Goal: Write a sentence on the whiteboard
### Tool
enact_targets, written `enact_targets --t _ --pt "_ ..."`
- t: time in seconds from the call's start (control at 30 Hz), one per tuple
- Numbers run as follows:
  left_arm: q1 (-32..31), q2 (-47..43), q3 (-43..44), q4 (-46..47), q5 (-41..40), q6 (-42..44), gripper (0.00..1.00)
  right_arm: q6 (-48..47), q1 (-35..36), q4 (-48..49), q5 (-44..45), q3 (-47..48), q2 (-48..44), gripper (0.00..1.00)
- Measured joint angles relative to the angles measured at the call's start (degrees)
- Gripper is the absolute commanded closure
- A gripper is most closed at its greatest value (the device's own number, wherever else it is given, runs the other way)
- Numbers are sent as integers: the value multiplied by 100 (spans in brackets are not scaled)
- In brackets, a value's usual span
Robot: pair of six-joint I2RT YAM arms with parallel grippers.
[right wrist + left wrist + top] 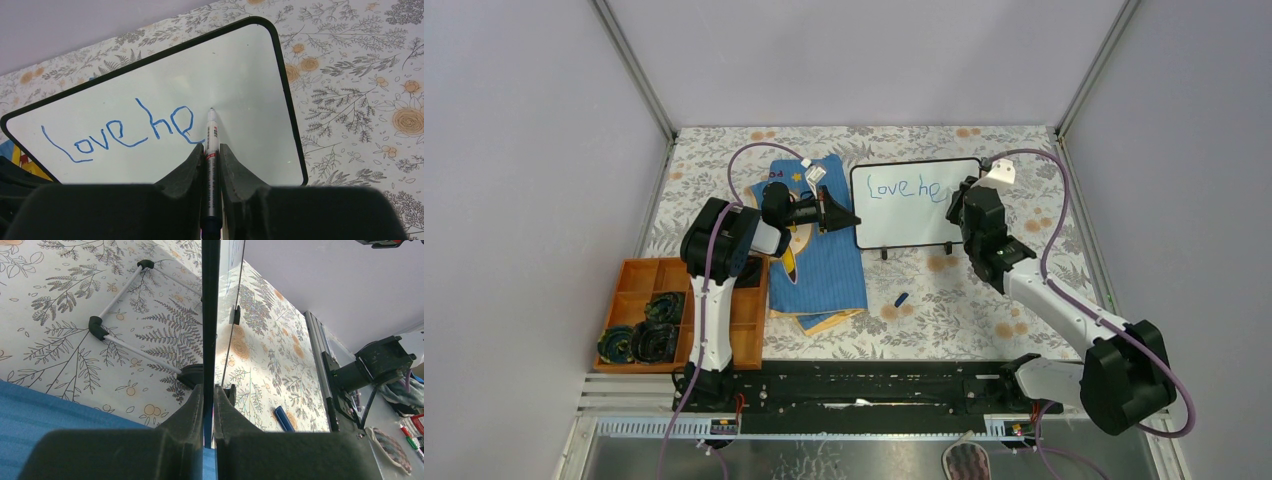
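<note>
Floral-print cloth (984, 300) covers your table, pale with grey ferns and orange blooms, and plain grey walls (864, 60) close it in on three sides. The whiteboard (904, 225) stands on its little black feet (884, 254) toward the far middle of the table, just right of the blue cloth (824, 265). Its long axis runs left to right across the table, and its writing face is turned toward the arm bases.

Your left gripper (209, 390) is closed down onto the board's left edge, with the thin black frame pinched between its fingers. Your right gripper (212, 149) is clamped around a marker (212, 127) that points away from the wrist. Its tip is at the board's white face, just right of the last letter.

The sentence (120, 132) so far reads "Love he" in thin blue strokes, one line along the upper part of the board.

A small blue cap (901, 299) lies on the cloth in front of the board. An orange tray (639, 275) sits at the near left beside the left arm.
</note>
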Motion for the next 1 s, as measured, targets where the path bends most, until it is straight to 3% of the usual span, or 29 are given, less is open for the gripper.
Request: enact_targets --t 1.0 --pt "0 -2 0 -17 -4 7 100 -66 -17 90 -317 144 216 100"
